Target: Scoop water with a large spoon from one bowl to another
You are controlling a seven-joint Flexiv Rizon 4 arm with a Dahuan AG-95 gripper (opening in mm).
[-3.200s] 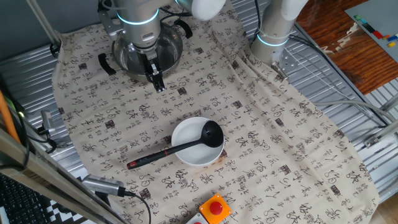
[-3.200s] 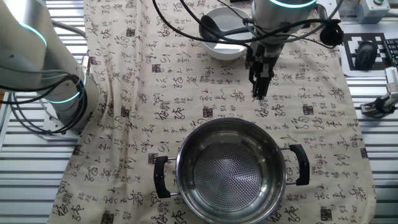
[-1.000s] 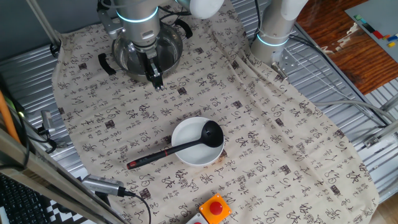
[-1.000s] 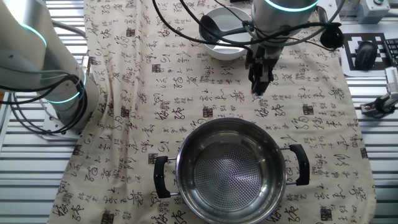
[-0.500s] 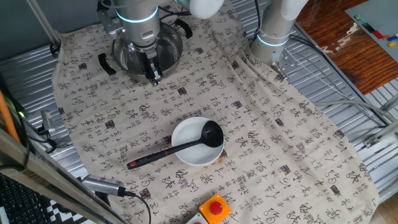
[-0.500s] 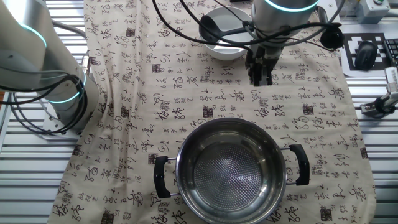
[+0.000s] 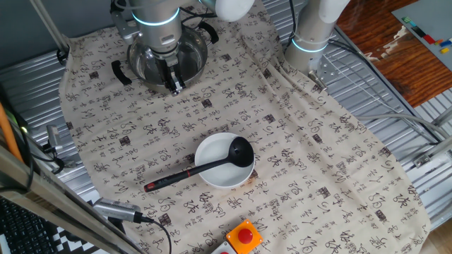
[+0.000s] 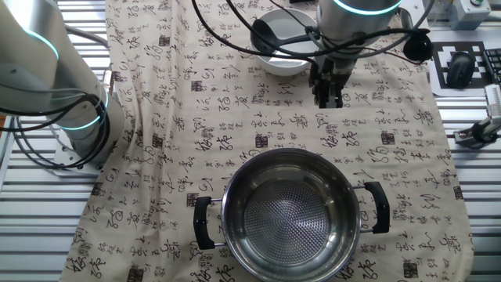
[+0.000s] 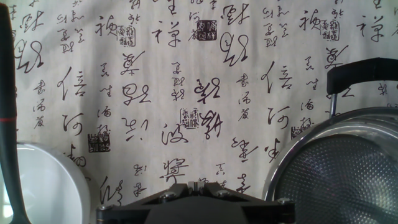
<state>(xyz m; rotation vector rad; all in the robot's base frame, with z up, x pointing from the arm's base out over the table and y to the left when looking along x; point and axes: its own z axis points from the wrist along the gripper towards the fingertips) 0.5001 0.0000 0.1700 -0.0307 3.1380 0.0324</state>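
Currently the hand (image 7: 174, 87) is hanging over bare cloth, fingers pointing down, holding nothing. Fingers are looking pressed together in both fixed views, no gap visible between them; the hand view is showing only the hand's dark base at 6 o'clock, not the tips.

One fixed view: the black plastic ladle with the deep round cup and long thin handle with a red end (image 7: 205, 167) is lying across the plain round white bowl (image 7: 223, 161), cup sitting inside the bowl at its 2 o'clock side, handle running out over the rim toward 8 o'clock, red end held up off the cloth. The white bowl is sitting well apart from the hand, toward 5 o'clock from it. The shiny round stainless-steel pot with two black side handles (image 7: 193, 58) is sitting just behind the hand, partly hidden by the arm.

The other fixed view: the steel pot (image 8: 291, 210) is sitting at 6 o'clock, perforated-looking bottom showing. The hand (image 8: 328, 99) is hovering between the pot and the white bowl (image 8: 283, 61).

Hand view: white bowl rim (image 9: 65, 171) at 8 o'clock, ladle handle (image 9: 7, 93) crossing it at the left edge, steel pot (image 9: 339, 171) at 4 o'clock.

A beige cloth printed with black calligraphy (image 7: 296, 141) is covering the worktop. Whether there is water in the white bowl, cannot tell.
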